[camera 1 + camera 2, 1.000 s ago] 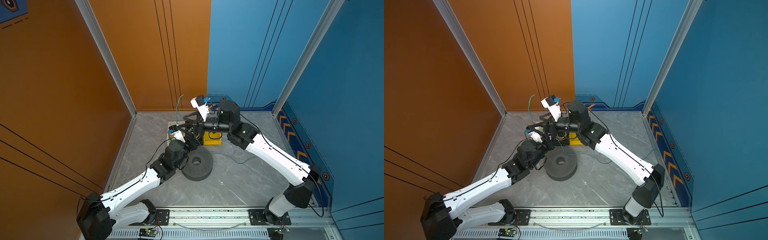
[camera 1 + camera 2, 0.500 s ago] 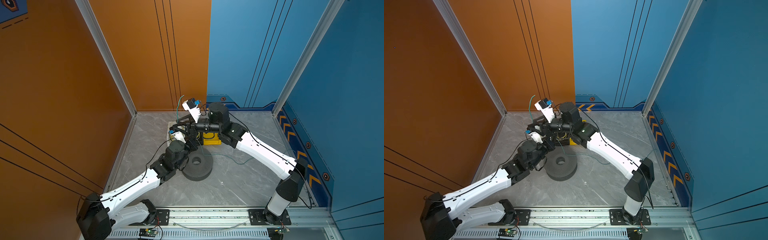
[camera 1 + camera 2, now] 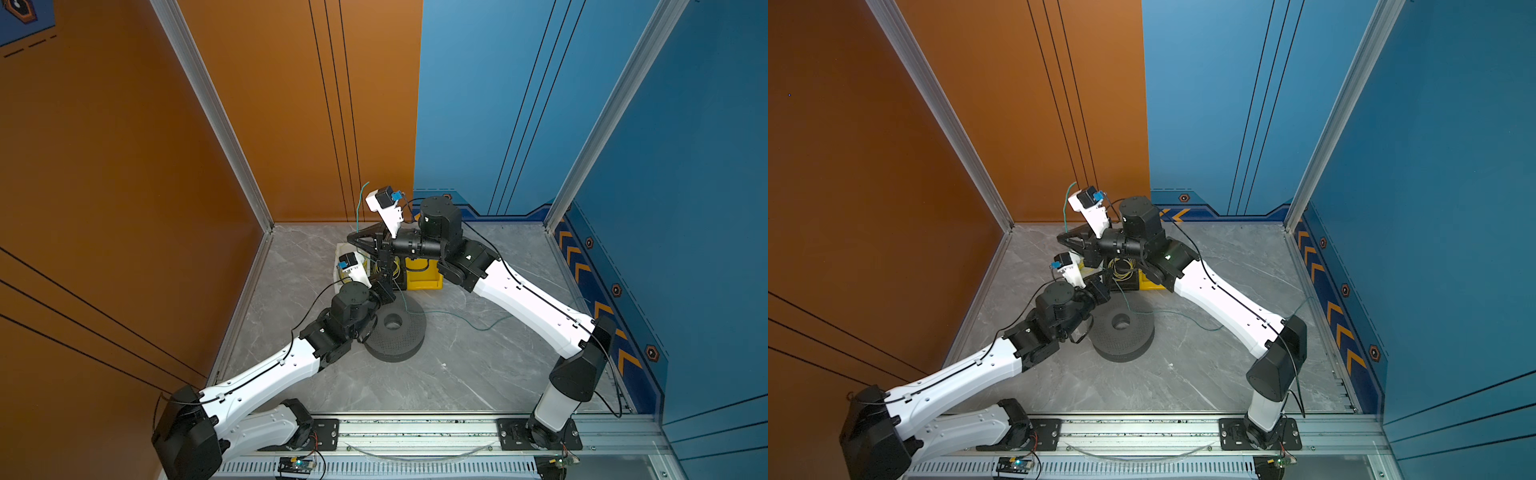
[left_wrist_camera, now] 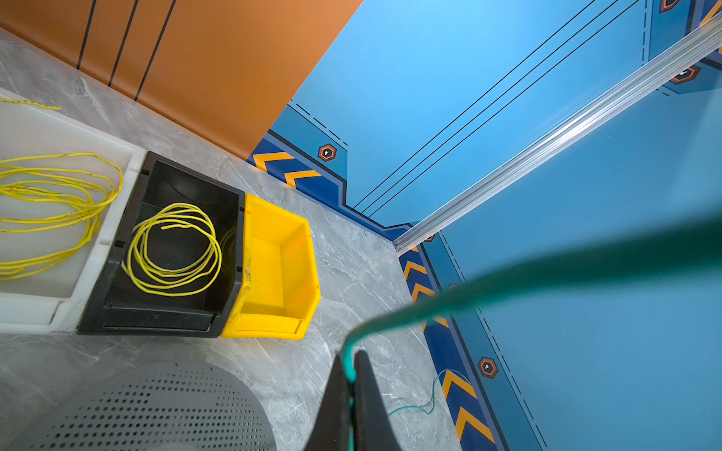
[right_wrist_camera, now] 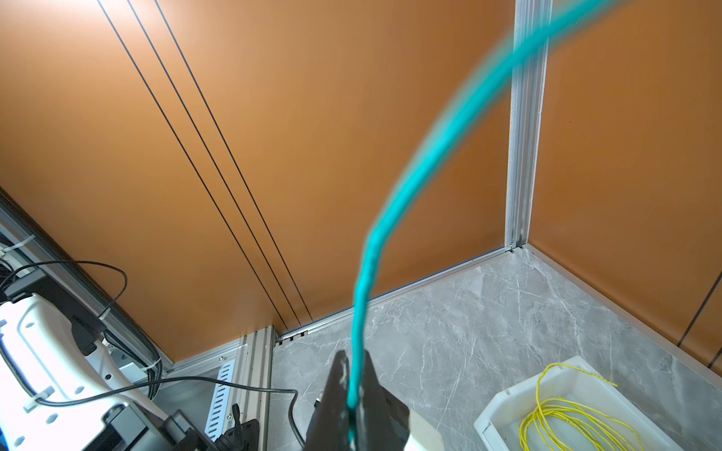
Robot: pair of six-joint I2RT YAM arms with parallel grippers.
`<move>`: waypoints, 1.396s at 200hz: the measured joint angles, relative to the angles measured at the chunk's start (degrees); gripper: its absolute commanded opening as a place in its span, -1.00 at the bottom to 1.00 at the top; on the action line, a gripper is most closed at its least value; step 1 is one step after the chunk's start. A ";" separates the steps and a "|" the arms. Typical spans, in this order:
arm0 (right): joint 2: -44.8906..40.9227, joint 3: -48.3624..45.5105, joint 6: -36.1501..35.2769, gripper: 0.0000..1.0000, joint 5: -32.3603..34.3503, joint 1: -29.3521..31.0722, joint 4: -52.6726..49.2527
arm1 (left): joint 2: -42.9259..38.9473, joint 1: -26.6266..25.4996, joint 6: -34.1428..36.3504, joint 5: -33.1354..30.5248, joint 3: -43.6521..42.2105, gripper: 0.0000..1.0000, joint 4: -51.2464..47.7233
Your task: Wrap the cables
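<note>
The cable is one thin teal wire [image 3: 359, 208]. Its free end stands up above my right gripper [image 3: 353, 239], and its tail trails over the floor [image 3: 1187, 320] to the right of the grey perforated spool [image 3: 395, 328]. In the right wrist view my right gripper [image 5: 352, 357] is shut on the cable [image 5: 390, 218], which arches up out of the fingertips. My left gripper [image 4: 350, 359] is also shut on the cable [image 4: 547, 269], just behind the spool [image 4: 156, 410] and below the right gripper. In the top views it sits at the spool's back edge [image 3: 386, 284].
Behind the spool stand a white tray [image 4: 97, 250] with loose yellow wire coils, a black bin [image 4: 156, 324] holding a yellow coil [image 4: 176, 250], and a yellow bin [image 4: 273, 273] with nothing showing inside. Orange and blue walls close the back; the rail runs along the front.
My right arm has swung left over the bins and its gripper, open a second ago, has shut on the cable's upright end. The left arm has stayed put.
</note>
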 measured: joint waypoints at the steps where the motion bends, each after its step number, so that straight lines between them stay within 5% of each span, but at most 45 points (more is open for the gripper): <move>1: 0.00 0.00 0.00 -1.00 0.00 0.00 0.00 | 0.00 0.00 0.00 0.00 0.00 -1.00 0.00; 46: 0.00 0.02 0.04 -1.00 0.00 0.00 -0.07 | 0.00 0.00 0.00 0.04 0.00 -0.96 -0.07; 102: 0.46 0.87 3.17 -1.00 -1.36 -2.25 -0.07 | -0.15 -0.11 0.76 1.57 0.00 0.70 -2.25; 152: 0.48 0.87 4.74 -1.00 -5.92 -7.76 -2.64 | -7.41 2.32 3.10 6.34 0.66 0.65 -15.45; 177: -0.09 -1.55 4.46 -1.00 -7.63 -9.92 -5.20 | -12.98 9.90 4.52 12.11 2.60 0.33 -24.65; 230: -1.53 -12.00 2.93 -1.00 -9.27 -8.17 -11.65 | -13.14 31.15 8.22 35.04 10.12 0.44 -33.05; 257: -2.54 -15.69 2.51 -1.00 -9.20 -6.03 -14.49 | -9.20 33.53 10.01 43.95 12.76 0.52 -33.40; 279: -4.13 -18.58 2.56 -1.00 -9.25 -5.03 -15.47 | -7.98 34.47 11.08 46.62 13.16 0.28 -35.23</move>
